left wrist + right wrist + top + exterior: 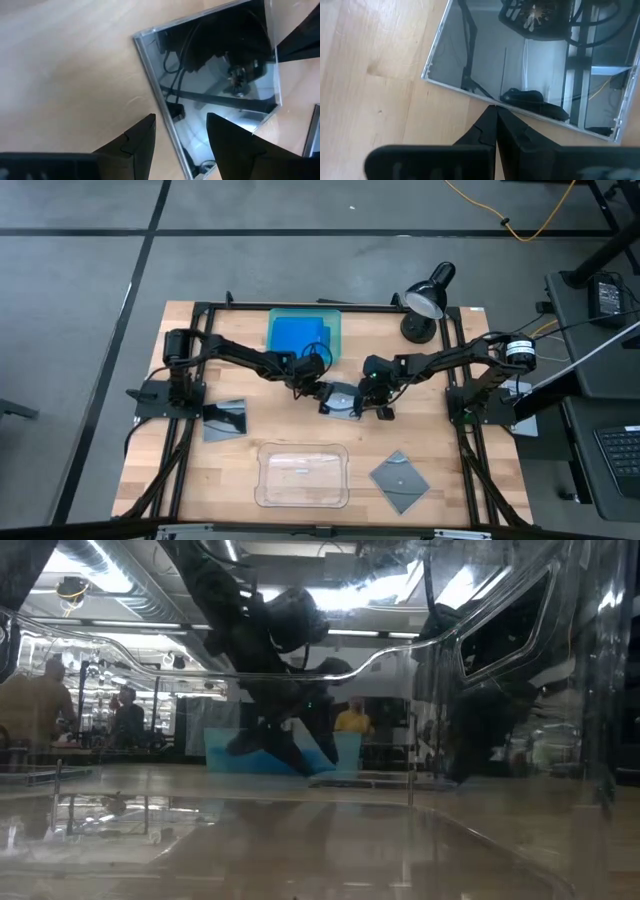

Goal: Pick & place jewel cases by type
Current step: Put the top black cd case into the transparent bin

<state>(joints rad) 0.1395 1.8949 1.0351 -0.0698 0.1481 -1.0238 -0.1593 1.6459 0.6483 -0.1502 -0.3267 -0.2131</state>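
Note:
A dark grey glossy jewel case [342, 398] lies flat on the wooden table at its middle, between my two grippers. My left gripper [181, 120] is open and slants down over the case's left edge [160, 95], one finger over bare wood and one over the case. My right gripper [496, 109] is shut, with its tips at the case's right edge. Two more grey cases lie flat at the left [228, 418] and near right [400, 480]. Blue cases [300, 335] lie in the teal tray [335, 330] at the far side. My right gripper sets its shut fingertips [490, 117] against the middle of the case's right edge [520, 111], slanting down from the table's right. The case lies flat on the wood. Whether my left gripper touches the case, I cannot tell.
A clear plastic tray [303, 475] stands at the near middle, and the low view looks through its wall. A black desk lamp [428, 295] stands at the far right. Bare wood lies around the middle case. People show in the room behind [350, 718].

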